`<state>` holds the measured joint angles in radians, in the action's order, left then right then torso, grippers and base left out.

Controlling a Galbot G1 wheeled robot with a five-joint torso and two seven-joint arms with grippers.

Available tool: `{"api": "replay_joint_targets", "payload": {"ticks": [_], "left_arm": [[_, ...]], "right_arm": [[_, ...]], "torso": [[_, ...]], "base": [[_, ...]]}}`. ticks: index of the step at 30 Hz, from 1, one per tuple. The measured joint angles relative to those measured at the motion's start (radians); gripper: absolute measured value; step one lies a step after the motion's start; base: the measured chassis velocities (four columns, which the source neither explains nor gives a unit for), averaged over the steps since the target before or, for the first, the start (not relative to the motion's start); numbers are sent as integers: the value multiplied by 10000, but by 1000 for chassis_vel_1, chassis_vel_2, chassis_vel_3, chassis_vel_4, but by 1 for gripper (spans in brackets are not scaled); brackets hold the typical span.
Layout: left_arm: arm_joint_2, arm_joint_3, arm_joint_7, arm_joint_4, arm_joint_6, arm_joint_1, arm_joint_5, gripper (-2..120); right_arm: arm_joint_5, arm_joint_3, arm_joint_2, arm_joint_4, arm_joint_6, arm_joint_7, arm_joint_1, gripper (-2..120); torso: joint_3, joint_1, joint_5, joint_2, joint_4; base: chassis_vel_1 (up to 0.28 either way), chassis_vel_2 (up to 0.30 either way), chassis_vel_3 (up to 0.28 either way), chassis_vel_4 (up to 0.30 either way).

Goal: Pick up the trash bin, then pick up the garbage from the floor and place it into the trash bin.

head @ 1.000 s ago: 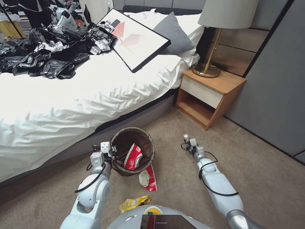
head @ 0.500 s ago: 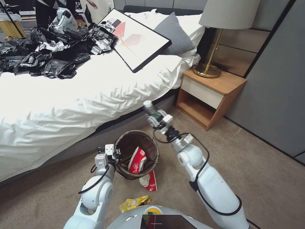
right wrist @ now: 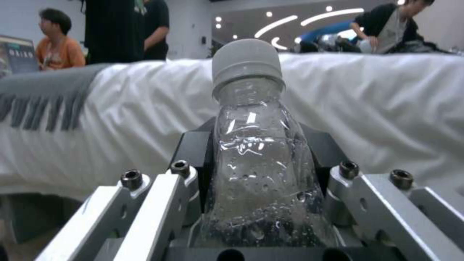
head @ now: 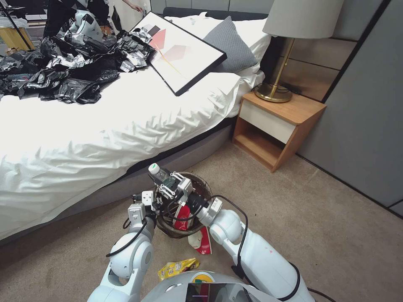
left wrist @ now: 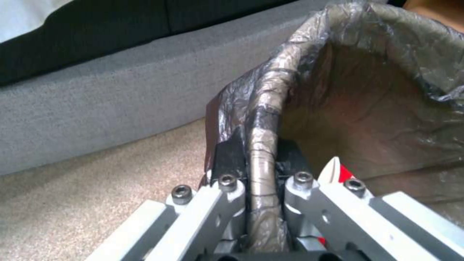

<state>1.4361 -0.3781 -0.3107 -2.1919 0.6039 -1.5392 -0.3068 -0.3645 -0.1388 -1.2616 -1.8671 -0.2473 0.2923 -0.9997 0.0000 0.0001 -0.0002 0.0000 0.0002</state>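
Right claw (head: 168, 184) is gripping the bottle (head: 158, 174) over the trash bin (head: 197, 184); left claw (left wrist: 256, 170) is clamping its rim. Wrapper (head: 177, 268) and cup (head: 201, 242) are lying on the floor (head: 294, 218).

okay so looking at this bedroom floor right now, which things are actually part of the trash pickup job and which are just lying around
Part of the job:
- trash bin, rim clamped by the left tool
- plastic bottle, held in the right tool over the bin
- red-and-white paper cup on the carpet
- yellow snack wrapper on the carpet

Just lying about:
- black-and-silver bags on the bed
- framed picture
- grey pillow
- lamp
- nightstand
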Motion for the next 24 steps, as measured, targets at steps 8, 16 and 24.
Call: {"api": "replay_joint_targets", "payload": {"ticks": [8,16,24], "left_arm": [[11,-53,-14,-41,4,25,4,4],[-45,-201,-47,-71,47,154,-195,4],[-53,-229,-49,-73,53,170,-205,4]], "right_arm": [[714,-288,19,834,-311,63,-479,32],[1115,166,12,1254,-546,192,-880,59],[1114,305,43,1145,-463,208,-835,85]], "torso": [[0,0,1,0,-3],[0,0,2,0,-3],[0,-1,2,0,-2]], "base": [[0,0,0,0],[0,0,0,0],[0,0,0,0]]}}
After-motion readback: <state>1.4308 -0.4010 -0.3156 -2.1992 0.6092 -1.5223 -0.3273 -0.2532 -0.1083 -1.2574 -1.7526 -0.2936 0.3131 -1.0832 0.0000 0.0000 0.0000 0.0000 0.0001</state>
